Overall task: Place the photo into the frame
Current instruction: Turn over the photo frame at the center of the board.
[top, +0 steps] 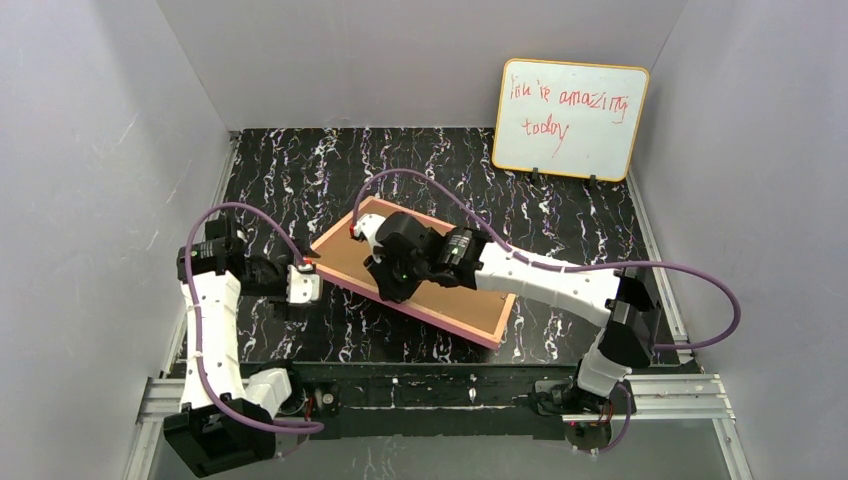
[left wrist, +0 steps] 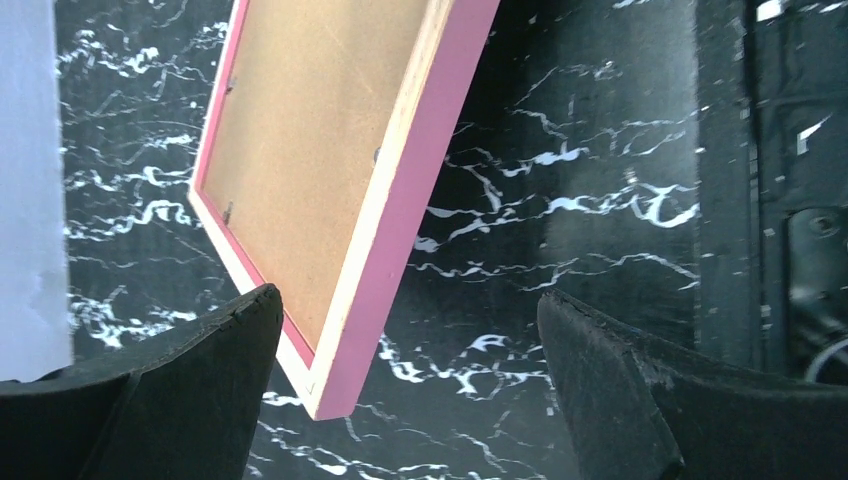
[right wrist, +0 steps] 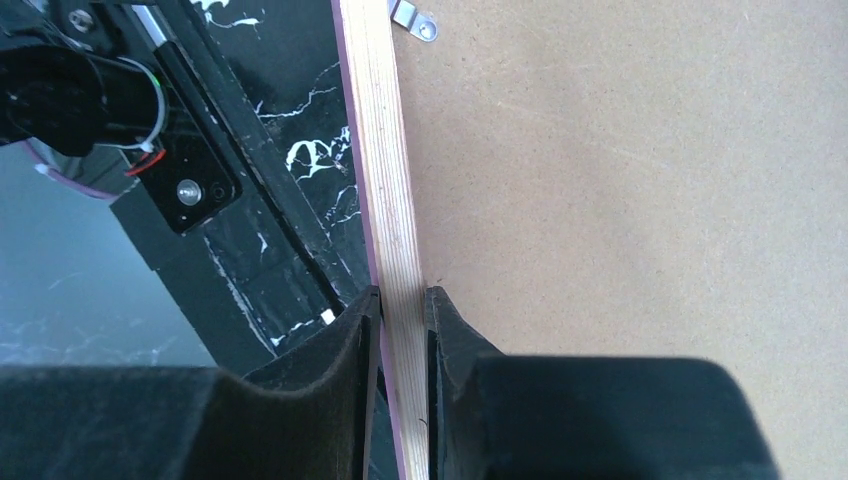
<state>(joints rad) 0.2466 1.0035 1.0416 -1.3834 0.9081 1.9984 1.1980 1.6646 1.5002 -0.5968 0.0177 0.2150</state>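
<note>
Setting: white-walled booth, black marbled worktop [top: 560,210], a whiteboard [top: 568,120] propped at the back.
Frame: there's the frame [top: 455,305], back-up and slanted across mid-worktop, brown backing showing.
Right pincer [right wrist: 403,300]: clamped on the frame's near long rail, a finger each side.
Left pincer [left wrist: 408,298]: spread wide, the frame's left corner between its fingers, no grip.
Photo: nowhere in view.
Handling: stiff and light, I'd say, but the pane makes it fragile; the thin rail is the place to hold.
Count: one frame, one whiteboard, two arms, one metal tab [right wrist: 415,20] up close.
</note>
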